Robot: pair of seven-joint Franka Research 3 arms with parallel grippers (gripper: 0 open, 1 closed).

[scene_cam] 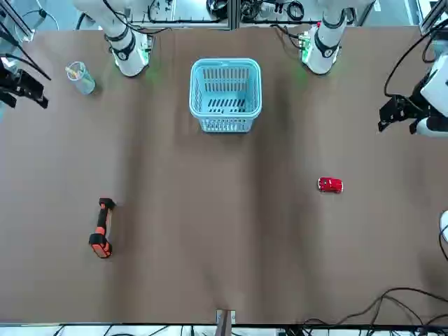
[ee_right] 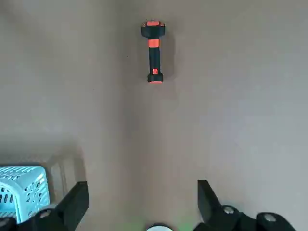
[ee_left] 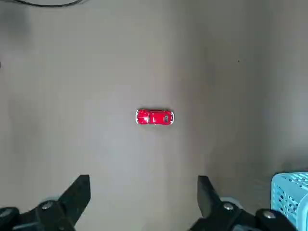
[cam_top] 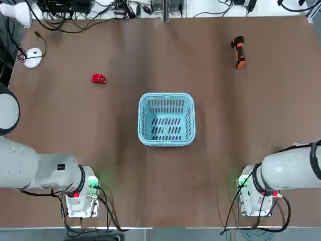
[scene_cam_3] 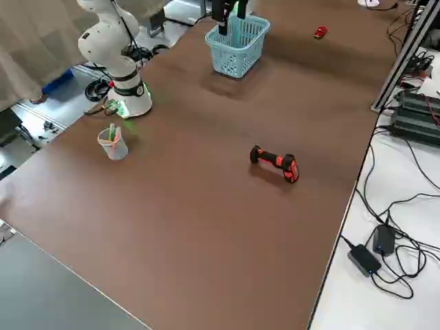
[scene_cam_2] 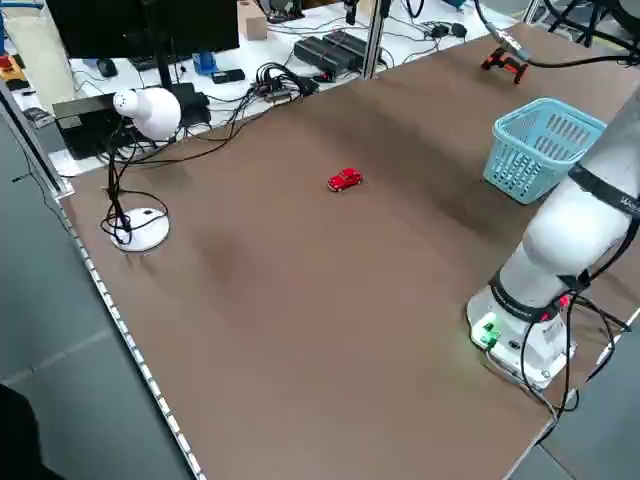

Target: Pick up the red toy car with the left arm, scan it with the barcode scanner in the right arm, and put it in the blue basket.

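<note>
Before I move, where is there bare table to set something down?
Bare: between the red toy car and blue basket; between the basket and barcode scanner. Crowded: the cables along the far edge, and around both arm bases.

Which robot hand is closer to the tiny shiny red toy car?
Left. The left hand hangs open above the table on the car's side. The right hand hangs open far across, beyond the light blue plastic basket.
</note>
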